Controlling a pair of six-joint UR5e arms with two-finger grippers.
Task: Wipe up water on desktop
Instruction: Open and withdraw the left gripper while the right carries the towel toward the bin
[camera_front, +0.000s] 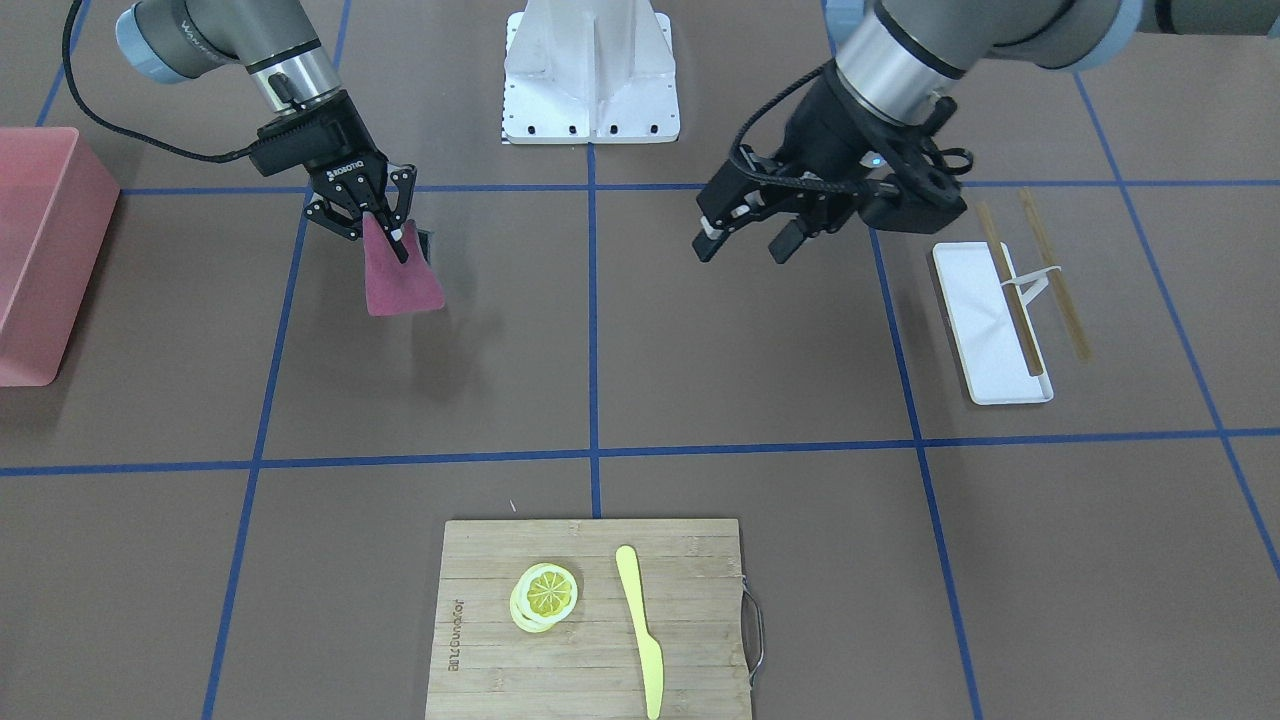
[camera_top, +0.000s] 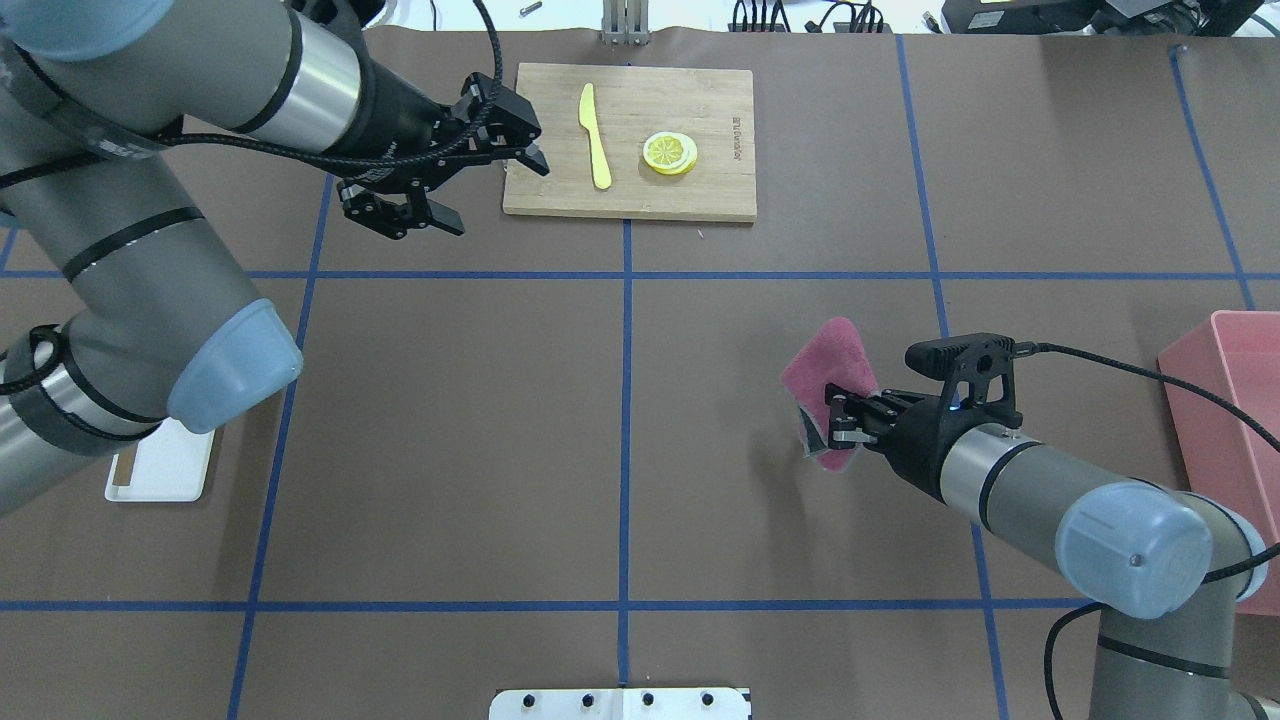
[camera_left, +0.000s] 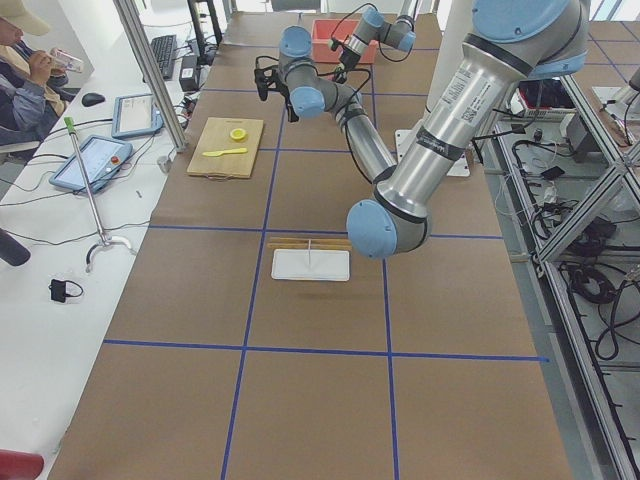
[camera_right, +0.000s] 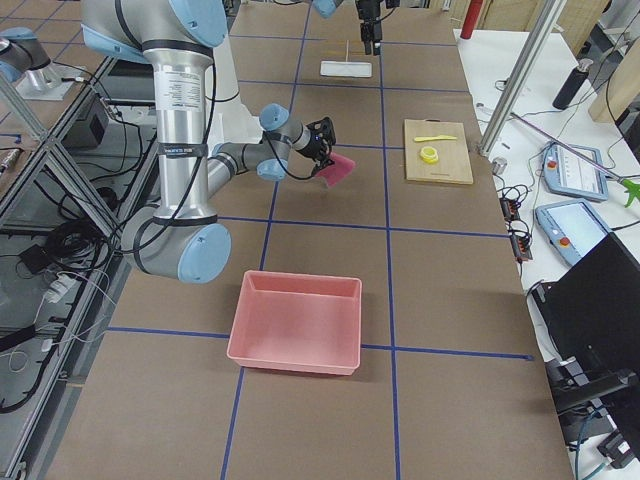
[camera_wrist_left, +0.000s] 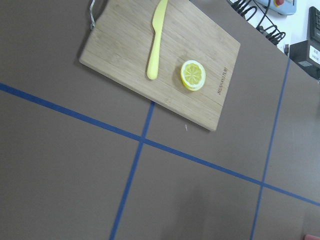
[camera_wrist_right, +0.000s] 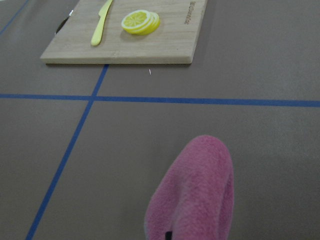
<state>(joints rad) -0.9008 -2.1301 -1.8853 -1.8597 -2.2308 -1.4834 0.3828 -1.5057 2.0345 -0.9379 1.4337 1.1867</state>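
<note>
The desk (camera_front: 700, 350) is a flat matte brown surface that spans the whole work area beneath both arms. Blue tape lines (camera_front: 593, 330) divide it into large rectangles.

A pink cloth (camera_front: 400, 280) hangs over the desk in the rectangle on the robot's right of the centre tape line, near a tape crossing. The right claw (camera_front: 393, 240) pinches the cloth at its upper edge, fingers pressed together on the fabric. The cloth slopes down and away from the claw. Contact between its lower edge and the desk cannot be determined.

The left claw (camera_front: 742, 250) is held above the desk on the robot's left of the centre tape line. Its fingers are spread and nothing is between them.

A bamboo cutting board (camera_front: 590, 620) lies at the desk edge far from the robot, astride the centre line. It carries stacked lemon slices (camera_front: 545, 595) and a yellow knife (camera_front: 640, 625), side by side and apart.

A white tray (camera_front: 990, 320) lies on the robot's left side. Two thin brown sticks (camera_front: 1050, 270) are held up above the tray on a white support.

A pink bin (camera_front: 40, 250) stands at the robot's far right. A white base plate (camera_front: 590, 70) sits at the robot's edge on the centre line.
</note>
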